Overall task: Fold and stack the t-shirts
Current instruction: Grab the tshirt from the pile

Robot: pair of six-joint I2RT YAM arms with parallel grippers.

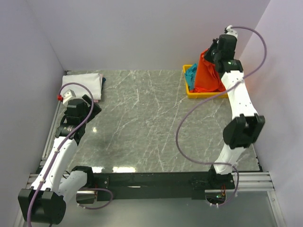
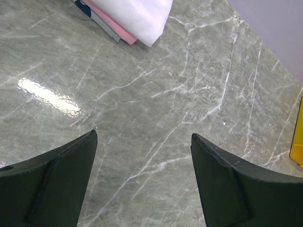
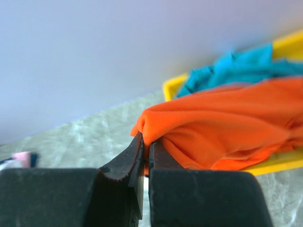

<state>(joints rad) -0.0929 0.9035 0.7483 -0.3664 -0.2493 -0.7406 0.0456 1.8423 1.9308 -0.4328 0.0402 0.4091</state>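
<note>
Nearest the arm bases, the left gripper (image 2: pixel 143 137) hovered over the bare grey marble bench (image 1: pixel 151 123), its jaws spread wide and holding nothing. Beyond it, in the far-left corner of the bench, a white t-shirt (image 2: pixel 142 14) lay folded on top of a pink layer (image 2: pixel 113 28). At the far right, the right gripper (image 3: pixel 146 142) was pressed together, pinching an edge of the orange-red t-shirt (image 3: pixel 222 127), which hung from it down into the yellow tray (image 1: pixel 203 95). The teal t-shirt (image 3: pixel 236 68) lay crumpled in the tray to the left of the orange-red one.
</note>
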